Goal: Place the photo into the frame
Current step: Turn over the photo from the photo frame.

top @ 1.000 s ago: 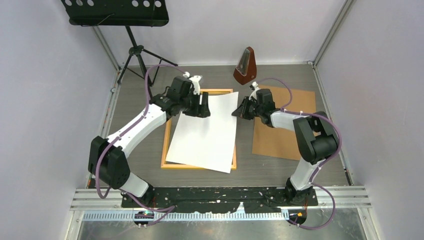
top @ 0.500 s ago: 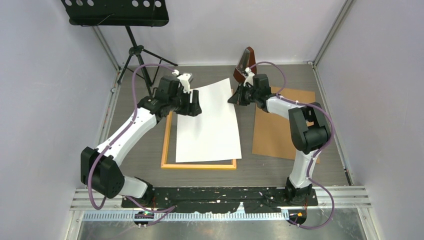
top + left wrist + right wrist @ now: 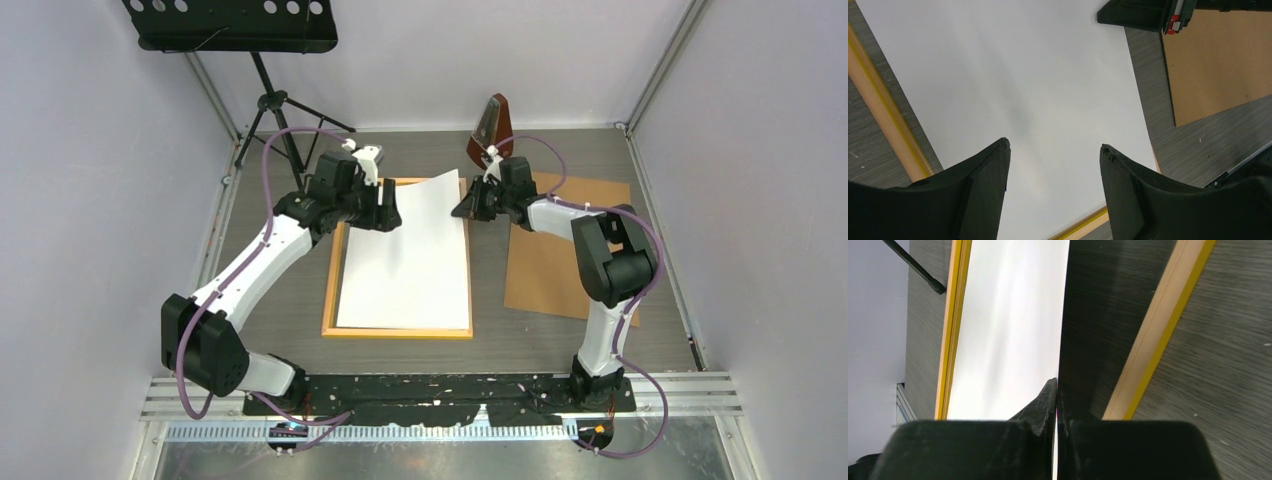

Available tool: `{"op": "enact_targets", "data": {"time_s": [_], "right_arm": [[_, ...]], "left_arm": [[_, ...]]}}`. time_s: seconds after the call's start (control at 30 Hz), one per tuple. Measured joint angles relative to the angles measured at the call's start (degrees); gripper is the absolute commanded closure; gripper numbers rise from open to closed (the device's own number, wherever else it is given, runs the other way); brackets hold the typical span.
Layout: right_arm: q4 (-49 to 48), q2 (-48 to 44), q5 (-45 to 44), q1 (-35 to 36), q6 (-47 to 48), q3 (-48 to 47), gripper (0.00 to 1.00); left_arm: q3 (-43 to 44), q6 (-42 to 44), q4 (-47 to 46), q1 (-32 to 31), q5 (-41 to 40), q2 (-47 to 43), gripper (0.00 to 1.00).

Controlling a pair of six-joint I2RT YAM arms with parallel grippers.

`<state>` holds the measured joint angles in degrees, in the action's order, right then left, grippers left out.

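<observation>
The photo (image 3: pixel 405 260) lies white back up inside the outline of the yellow-orange frame (image 3: pixel 331 290); its picture side is hidden. My right gripper (image 3: pixel 462 210) is shut on the photo's far right edge and holds that corner lifted. In the right wrist view the thin sheet (image 3: pixel 1008 330) runs between the closed fingertips of the right gripper (image 3: pixel 1057 382), with a frame strip (image 3: pixel 1158 325) to the right. My left gripper (image 3: pixel 385 212) hovers open over the photo's far left part. In the left wrist view the left gripper (image 3: pixel 1055 145) has only white paper (image 3: pixel 1023 75) showing between its fingers, beside the frame (image 3: pixel 883 115).
A plain brown backing sheet (image 3: pixel 565 250) lies right of the frame, under the right arm. A brown metronome (image 3: pixel 490 130) stands at the back, just behind the right gripper. A black music stand (image 3: pixel 235 25) on a tripod occupies the back left corner.
The photo lay skewed across the frame, its near corner overhanging; it has swung round and now lines up with the frame. Both grippers moved leftward, the right one also toward the back.
</observation>
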<state>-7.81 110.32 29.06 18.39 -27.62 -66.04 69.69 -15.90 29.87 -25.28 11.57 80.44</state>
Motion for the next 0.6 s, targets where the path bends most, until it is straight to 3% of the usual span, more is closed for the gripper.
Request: {"op": "enact_targets", "data": {"time_s": [0.6], "right_arm": [[-1.6,2.2,-0.5,1.1,-2.1,-2.4,0.94]], "left_arm": [[0.0,-0.1,0.0,1.0,0.1,0.0,0.34]]}}
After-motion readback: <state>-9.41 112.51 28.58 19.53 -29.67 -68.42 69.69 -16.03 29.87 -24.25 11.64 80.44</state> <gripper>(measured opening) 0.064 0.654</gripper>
